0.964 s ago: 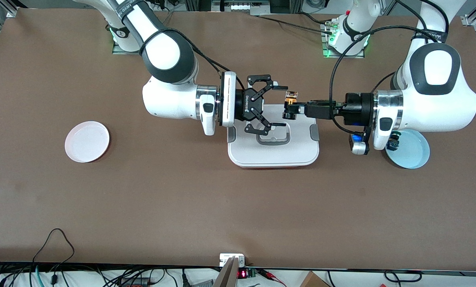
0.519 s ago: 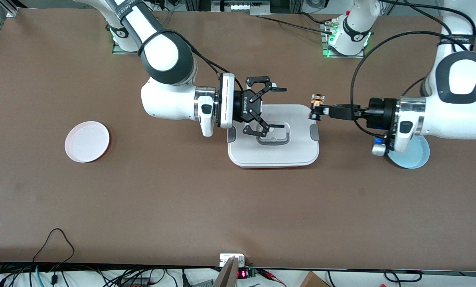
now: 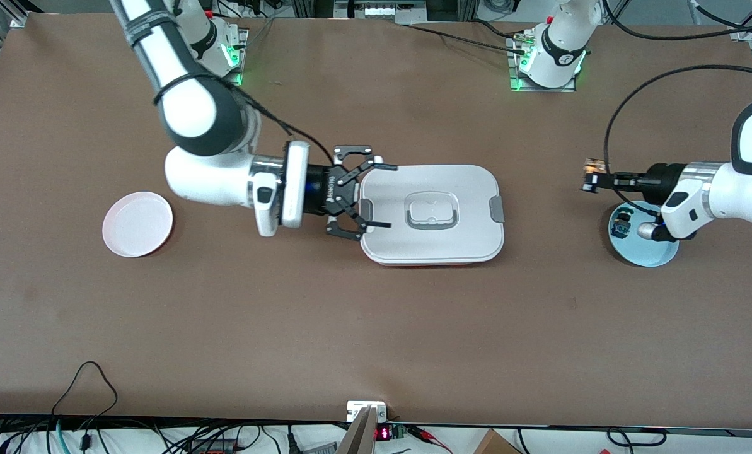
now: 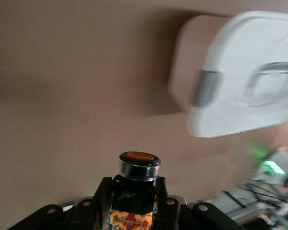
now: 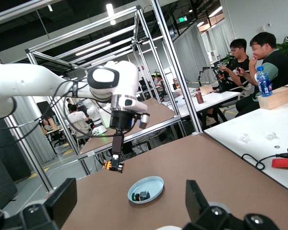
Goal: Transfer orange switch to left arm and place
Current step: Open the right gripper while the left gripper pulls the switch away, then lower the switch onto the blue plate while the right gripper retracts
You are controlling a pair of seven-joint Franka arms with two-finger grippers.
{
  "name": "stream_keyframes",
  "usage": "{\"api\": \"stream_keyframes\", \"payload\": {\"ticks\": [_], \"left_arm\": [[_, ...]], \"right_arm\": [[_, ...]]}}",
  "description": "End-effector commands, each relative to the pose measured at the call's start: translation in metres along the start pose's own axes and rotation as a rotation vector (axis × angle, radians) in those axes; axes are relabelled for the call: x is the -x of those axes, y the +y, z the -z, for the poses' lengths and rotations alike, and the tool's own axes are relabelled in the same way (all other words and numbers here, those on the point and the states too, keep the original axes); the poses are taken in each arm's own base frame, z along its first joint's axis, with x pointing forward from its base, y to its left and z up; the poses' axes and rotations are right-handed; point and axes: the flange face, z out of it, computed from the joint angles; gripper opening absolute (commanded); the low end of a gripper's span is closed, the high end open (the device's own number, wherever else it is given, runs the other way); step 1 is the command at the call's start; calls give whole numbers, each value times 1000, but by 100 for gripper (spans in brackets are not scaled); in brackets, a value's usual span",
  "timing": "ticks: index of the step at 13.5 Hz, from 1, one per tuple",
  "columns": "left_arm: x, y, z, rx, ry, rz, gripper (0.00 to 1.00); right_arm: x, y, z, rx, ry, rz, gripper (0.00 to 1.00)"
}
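Observation:
My left gripper is shut on the orange switch and holds it in the air over the table beside the blue plate. In the left wrist view the switch sits between the black fingers, orange cap outward. The white box stands mid-table, lid on. My right gripper is open and empty over the box's edge toward the right arm's end. The right wrist view shows the left arm holding the switch above the table, apart from my right gripper.
A pink plate lies toward the right arm's end of the table. The blue plate holds a small blue-and-green component. Cables and a small device lie along the table edge nearest the front camera.
The left arm has pulled back from over the box to its own end of the table, still gripping the switch. The right gripper has withdrawn to the box's edge and stayed open.

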Motion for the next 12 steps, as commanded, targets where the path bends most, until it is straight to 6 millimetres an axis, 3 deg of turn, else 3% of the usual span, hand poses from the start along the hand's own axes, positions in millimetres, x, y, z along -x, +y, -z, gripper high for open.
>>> {"api": "stream_keyframes", "payload": {"ticks": [1, 5, 7, 9, 11, 12], "left_arm": [[-17, -48, -13, -165, -31, -6, 0], [-54, -128, -34, -417, -13, -48, 0], [-82, -168, -57, -486, 12, -120, 0], [-95, -185, -66, -521, 48, -140, 0], [-99, -188, -74, -543, 74, -169, 0], [-93, -205, -87, -564, 101, -185, 0]], "right_arm": [[0, 12, 52, -51, -13, 21, 100], [7, 39, 143, -117, -157, -3, 100], [16, 43, 181, -134, -281, -90, 100], [19, 44, 209, -117, -361, -173, 100], [23, 40, 229, -92, -475, -322, 100], [22, 38, 239, -52, -544, -391, 100]]}}
